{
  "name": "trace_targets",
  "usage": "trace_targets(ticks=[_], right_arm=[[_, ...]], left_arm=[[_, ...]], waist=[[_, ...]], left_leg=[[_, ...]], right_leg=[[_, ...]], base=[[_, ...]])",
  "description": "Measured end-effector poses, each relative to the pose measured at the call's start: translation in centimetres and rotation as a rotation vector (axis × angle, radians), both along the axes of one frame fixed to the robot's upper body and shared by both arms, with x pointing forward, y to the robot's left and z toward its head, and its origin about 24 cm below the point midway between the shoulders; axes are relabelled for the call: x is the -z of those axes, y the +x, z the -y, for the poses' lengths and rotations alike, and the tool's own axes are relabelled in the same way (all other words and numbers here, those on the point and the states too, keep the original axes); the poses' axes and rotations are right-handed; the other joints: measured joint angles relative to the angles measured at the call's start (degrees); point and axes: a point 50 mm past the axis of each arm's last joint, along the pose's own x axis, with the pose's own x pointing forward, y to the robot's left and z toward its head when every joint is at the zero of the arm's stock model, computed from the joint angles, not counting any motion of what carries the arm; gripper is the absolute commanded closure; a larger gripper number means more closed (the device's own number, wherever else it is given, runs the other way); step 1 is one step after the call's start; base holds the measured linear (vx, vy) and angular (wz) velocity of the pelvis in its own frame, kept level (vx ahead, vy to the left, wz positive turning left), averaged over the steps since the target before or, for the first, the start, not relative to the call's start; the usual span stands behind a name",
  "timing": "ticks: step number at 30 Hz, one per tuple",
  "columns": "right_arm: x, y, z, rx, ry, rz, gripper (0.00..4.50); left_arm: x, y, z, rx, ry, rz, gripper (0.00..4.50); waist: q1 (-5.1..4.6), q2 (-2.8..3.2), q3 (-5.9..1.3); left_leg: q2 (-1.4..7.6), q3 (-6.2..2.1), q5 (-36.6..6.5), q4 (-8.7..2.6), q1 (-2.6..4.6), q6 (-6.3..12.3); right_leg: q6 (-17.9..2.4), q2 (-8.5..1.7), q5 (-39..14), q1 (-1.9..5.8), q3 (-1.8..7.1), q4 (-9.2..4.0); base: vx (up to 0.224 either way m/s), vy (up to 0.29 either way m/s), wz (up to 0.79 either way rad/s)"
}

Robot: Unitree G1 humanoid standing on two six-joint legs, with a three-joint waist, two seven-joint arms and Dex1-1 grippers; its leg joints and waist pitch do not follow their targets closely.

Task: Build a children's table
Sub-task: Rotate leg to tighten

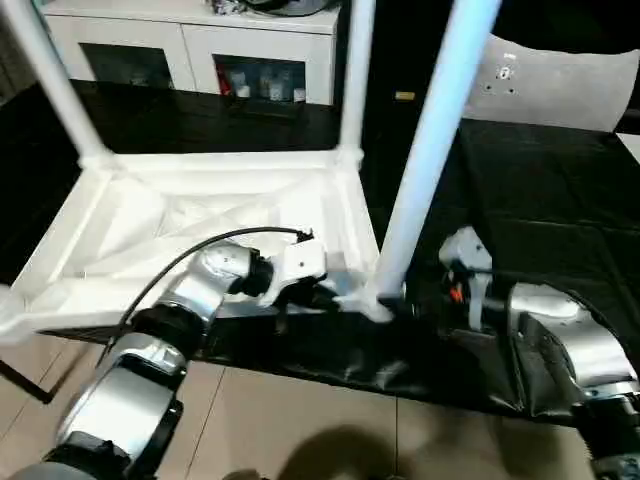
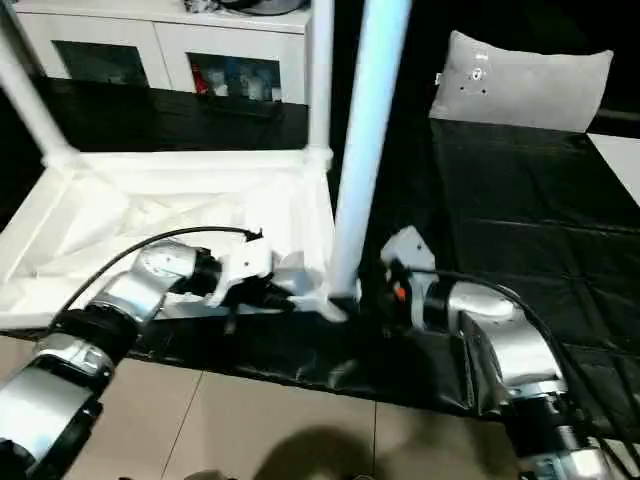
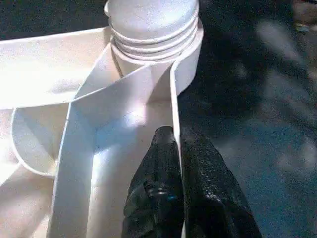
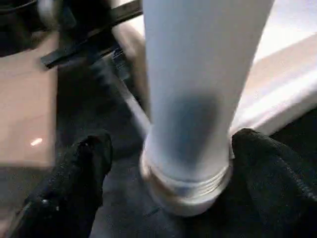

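Observation:
The white tabletop (image 1: pixel 200 215) lies upside down on a black sheet, ribbed underside up. Four white legs stand in its corner sockets: far left (image 1: pixel 50 80), far right (image 1: pixel 355 80), near left and near right (image 1: pixel 430 150). My left gripper (image 3: pixel 179 141) is shut on the tabletop's rim wall just beside the near right socket (image 3: pixel 153 44). My right gripper (image 4: pixel 176 168) is open around the threaded base of the near right leg (image 4: pixel 198 99). One black finger (image 4: pixel 84 163) stands off to one side of it, and the other (image 4: pixel 267 168) lies close against the opposite side.
The black sheet (image 1: pixel 540 200) covers the work surface, and its front edge drops to a tiled floor (image 1: pixel 300 420). A white cabinet with glass doors (image 1: pixel 190 45) stands behind. A pale cushion (image 1: pixel 560 85) lies at the back right.

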Motion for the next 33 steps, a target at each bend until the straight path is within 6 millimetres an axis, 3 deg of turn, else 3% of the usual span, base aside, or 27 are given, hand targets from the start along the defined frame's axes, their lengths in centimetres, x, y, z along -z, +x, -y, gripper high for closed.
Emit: trace_targets(ticks=[11, 22, 25, 31, 33], right_arm=[[-0.1, -0.7, -0.6, -0.180, 0.078, -0.063, 1.25], [0.0, -0.8, -0.8, -0.221, 0.101, -0.088, 2.12], [0.1, -1.0, -0.7, -0.198, 0.129, -0.121, 2.45], [0.6, -1.1, -1.0, -0.032, 0.167, -0.104, 2.52], [0.8, -0.3, -1.6, 0.090, 0.158, -0.056, 2.53]], left_arm=[[-0.5, -1.0, -0.8, 0.212, 0.067, -0.048, 4.50], [-0.5, -1.0, -0.7, 0.220, 0.066, -0.045, 4.50], [-0.5, -1.0, -0.5, 0.213, 0.056, -0.051, 4.50], [-0.2, -0.4, 0.0, 0.063, 0.026, -0.080, 4.50], [-0.1, 0.2, 0.0, -0.044, 0.015, -0.075, 4.50]], waist=[[1.46, -0.04, 0.01], [1.47, -0.05, 0.01], [1.64, -0.05, 0.01], [2.01, -0.01, -0.01], [0.87, 0.01, -0.03]], left_leg=[[-0.03, 0.04, 0.00, 0.09, -0.03, 0.00], [-0.01, 0.05, 0.00, 0.09, -0.01, 0.00], [-0.01, 0.05, 0.00, 0.07, -0.01, 0.00], [0.00, 0.06, 0.02, 0.17, 0.06, -0.02], [-0.03, 0.06, 0.04, 0.18, 0.07, -0.05]], right_leg=[[0.15, -0.09, -0.09, 0.02, -0.01, 0.02], [0.17, -0.07, -0.10, 0.01, -0.01, 0.05], [0.16, -0.07, -0.09, 0.01, -0.02, 0.05], [0.14, -0.07, -0.06, 0.04, 0.00, 0.11], [0.14, -0.07, -0.07, 0.07, 0.01, 0.11]], base=[[0.000, 0.000, 0.00], [0.000, 0.000, 0.00], [0.000, 0.000, 0.00], [0.000, 0.000, 0.00], [0.000, 0.000, 0.00]])
